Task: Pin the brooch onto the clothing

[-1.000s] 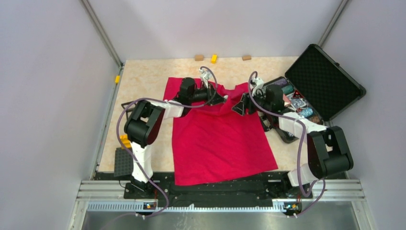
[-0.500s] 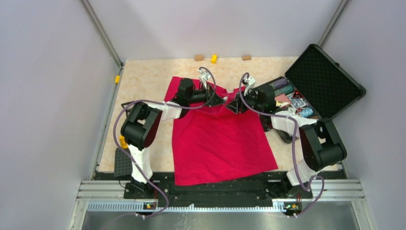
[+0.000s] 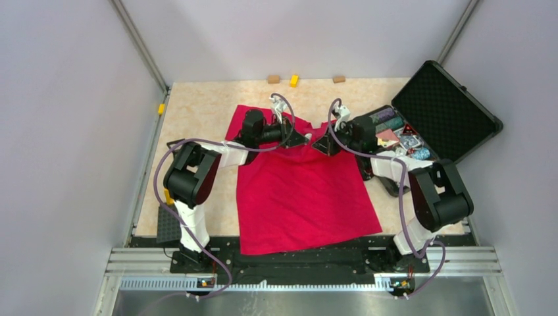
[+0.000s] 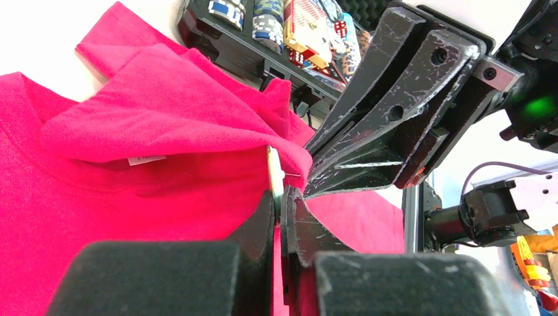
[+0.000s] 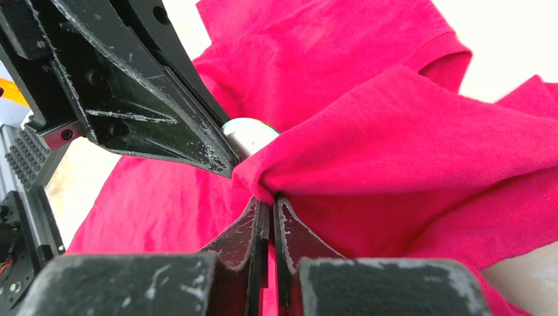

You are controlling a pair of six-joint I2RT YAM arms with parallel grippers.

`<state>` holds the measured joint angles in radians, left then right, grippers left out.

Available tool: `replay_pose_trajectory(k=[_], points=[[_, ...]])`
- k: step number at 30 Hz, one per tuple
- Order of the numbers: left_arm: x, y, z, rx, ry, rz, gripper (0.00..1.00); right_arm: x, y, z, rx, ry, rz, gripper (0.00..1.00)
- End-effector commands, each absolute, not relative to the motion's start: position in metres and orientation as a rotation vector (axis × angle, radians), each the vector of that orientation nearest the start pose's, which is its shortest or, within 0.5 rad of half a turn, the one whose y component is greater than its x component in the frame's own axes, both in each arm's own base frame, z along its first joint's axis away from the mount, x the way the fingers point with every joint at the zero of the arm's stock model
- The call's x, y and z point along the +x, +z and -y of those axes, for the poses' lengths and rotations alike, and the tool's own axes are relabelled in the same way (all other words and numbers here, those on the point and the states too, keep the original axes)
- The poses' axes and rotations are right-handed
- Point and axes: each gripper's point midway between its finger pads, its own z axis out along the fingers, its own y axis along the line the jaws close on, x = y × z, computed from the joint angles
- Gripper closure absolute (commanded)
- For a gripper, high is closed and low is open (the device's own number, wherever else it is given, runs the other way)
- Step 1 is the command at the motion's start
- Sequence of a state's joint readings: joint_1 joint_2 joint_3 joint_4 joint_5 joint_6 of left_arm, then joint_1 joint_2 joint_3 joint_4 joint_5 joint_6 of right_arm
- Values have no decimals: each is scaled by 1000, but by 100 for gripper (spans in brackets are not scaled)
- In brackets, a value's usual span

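Note:
The clothing (image 3: pixel 303 197), a red T-shirt, lies spread on the table with its collar end lifted between both arms. My left gripper (image 4: pixel 283 195) is shut on the brooch (image 4: pixel 274 172), which stands edge-on with its pin against a raised fold of the clothing (image 4: pixel 164 105). From the right wrist the brooch (image 5: pixel 253 131) shows as a pale round disc behind that fold. My right gripper (image 5: pixel 271 201) is shut on the fold of the clothing (image 5: pixel 395 131). In the top view the left gripper (image 3: pixel 306 139) and right gripper (image 3: pixel 316 146) meet tip to tip.
An open black case (image 3: pixel 454 105) holding colourful trinkets sits at the right, close behind the right arm. Small blocks (image 3: pixel 293 80) lie along the far edge. A black plate (image 3: pixel 168 224) and a yellow piece (image 3: pixel 171 195) sit near the left arm's base.
My right gripper moved left to meet the left gripper and closed on the fold of the shirt. The left gripper kept the brooch and shifted slightly.

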<state>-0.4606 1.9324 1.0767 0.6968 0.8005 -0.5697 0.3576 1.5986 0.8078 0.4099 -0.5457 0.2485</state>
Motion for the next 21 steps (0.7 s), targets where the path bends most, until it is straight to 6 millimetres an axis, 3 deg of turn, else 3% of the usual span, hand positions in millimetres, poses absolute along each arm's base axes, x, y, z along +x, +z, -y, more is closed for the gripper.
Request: replay_pose_trajectory(k=[1,8,21], points=[[369,203,348,637,-1451,-1634,100,367,121,-255,-505,987,-2002,100],[357,205,349,701,-1490,-1593,100,364,115,-267,-532,1085,-2052,100],[348,215,349,729,-1521,-1554,100,372,101,-265,-481,1067,-2148,100]])
